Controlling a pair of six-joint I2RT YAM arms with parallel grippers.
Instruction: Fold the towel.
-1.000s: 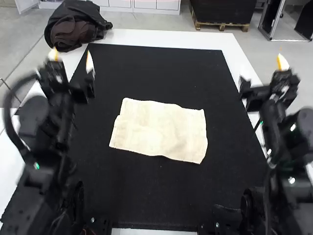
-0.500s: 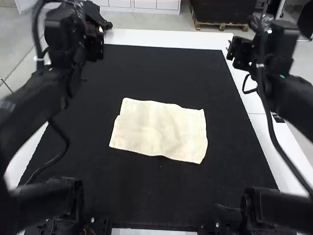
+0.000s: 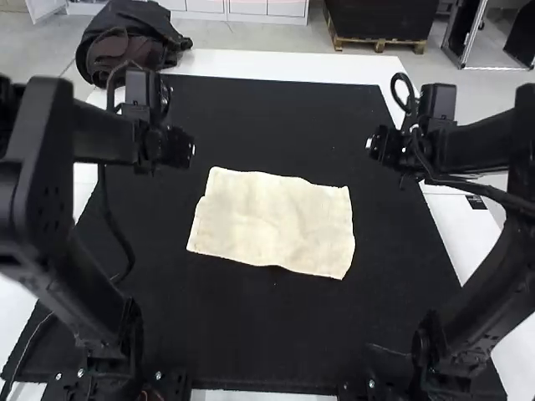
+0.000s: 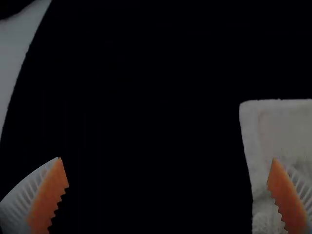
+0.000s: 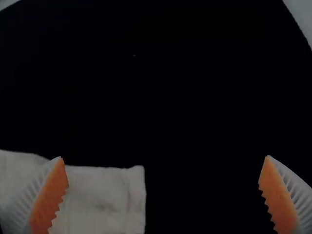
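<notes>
Left gripper [image 4: 166,158] and right gripper [image 5: 165,157] gape empty; the towel [image 3: 272,224] (light, floppy, I'd guess) should pinch best at its ten and two o'clock corners.

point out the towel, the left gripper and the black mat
towel [image 3: 272,221]: high view, middle of the cloth
left gripper [image 4: 168,173]: left wrist view, midway between its fingertips
black mat [image 3: 276,334]: high view, bare part nearer the camera than the towel
</notes>
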